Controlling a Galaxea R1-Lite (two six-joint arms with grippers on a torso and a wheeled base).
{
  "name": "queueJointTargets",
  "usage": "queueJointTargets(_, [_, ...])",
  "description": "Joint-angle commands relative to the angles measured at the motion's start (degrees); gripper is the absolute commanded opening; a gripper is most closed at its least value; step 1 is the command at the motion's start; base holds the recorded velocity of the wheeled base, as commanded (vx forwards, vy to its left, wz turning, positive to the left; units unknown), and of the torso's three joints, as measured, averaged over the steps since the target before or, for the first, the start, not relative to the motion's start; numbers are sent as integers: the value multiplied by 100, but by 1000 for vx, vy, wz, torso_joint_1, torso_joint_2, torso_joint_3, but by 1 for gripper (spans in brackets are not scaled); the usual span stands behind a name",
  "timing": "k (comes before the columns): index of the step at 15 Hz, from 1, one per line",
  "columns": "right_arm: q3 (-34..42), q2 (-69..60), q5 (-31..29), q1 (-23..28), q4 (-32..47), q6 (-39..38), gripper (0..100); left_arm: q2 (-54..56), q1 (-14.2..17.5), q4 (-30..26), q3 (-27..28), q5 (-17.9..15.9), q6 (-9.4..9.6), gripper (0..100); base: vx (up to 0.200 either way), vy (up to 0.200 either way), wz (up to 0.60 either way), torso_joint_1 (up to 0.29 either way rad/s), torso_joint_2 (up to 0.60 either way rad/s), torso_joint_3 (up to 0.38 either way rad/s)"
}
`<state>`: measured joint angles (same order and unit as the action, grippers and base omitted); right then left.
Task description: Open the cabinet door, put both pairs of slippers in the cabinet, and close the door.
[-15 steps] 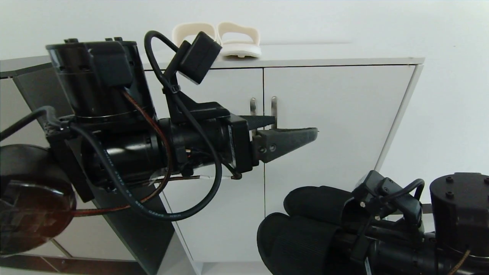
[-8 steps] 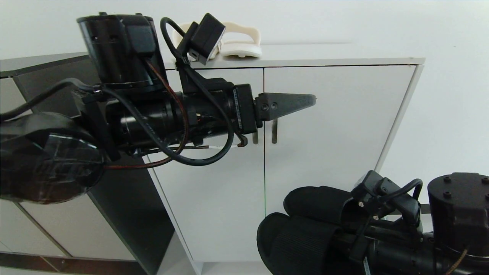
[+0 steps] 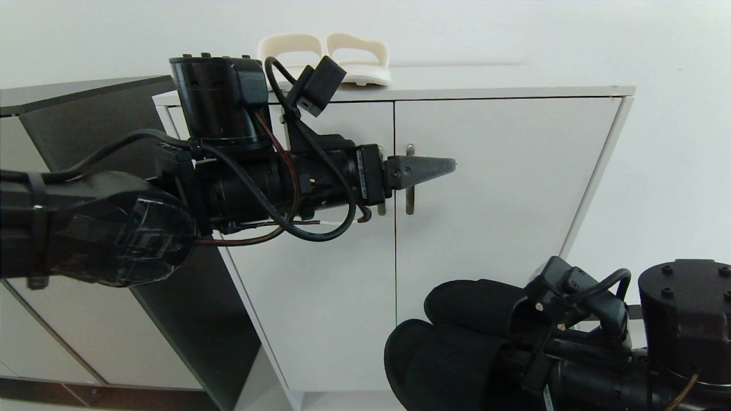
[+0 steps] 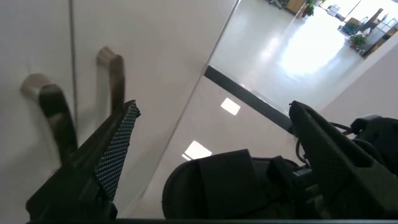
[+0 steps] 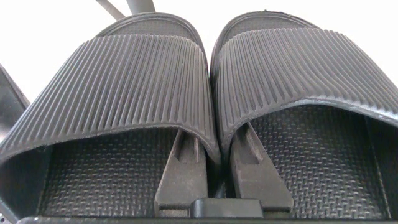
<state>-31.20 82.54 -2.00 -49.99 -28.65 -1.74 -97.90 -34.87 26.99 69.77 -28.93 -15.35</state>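
The left hand point(image 3: 448, 166) hovers level with the two metal handles point(image 3: 409, 197) where the white cabinet's point(image 3: 502, 228) doors meet. Its fingers point across the right door's handle (the left wrist view shows them spread apart with nothing between them, one finger point(image 4: 109, 155) close beside a handle; whether it touches I cannot tell). Both doors are closed. The white slippers point(image 3: 324, 54) sit side by side on the cabinet top, above this hand and apart from it. Lower down, before the right door, the right hand point(image 5: 214, 155) grips the black slippers point(image 3: 457, 337). Its fingers reach in under the ribbed straps and pinch the pair's adjoining sides together.
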Motion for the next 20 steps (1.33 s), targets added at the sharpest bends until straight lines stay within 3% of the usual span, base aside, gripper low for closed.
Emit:
queueJointTargets(1, [-1,7,-2,-2,0,-1,0,-80,85,8,2,1,14,100,0,0,0,0,0,0])
queueJointTargets(4, [-1,-1,-2,-2,0,-1,0,-203,164,8,28,10,137,100,0,0,0,0,0,0])
queueJointTargets(13, [-1,-10,-2,-2,0,-1,0,-801,173,26,512,98,146,100,0,0,0,0,0,0])
queueJointTargets(14, [-1,-10,-2,-2,0,-1,0,-809,173,26,512,124,146,0,0,0,0,0,0,0])
queueJointTargets(20, [8,-80,297,-19,17,-37,0,-458,164,34,125,107,146,0,0,0,0,0,0,0])
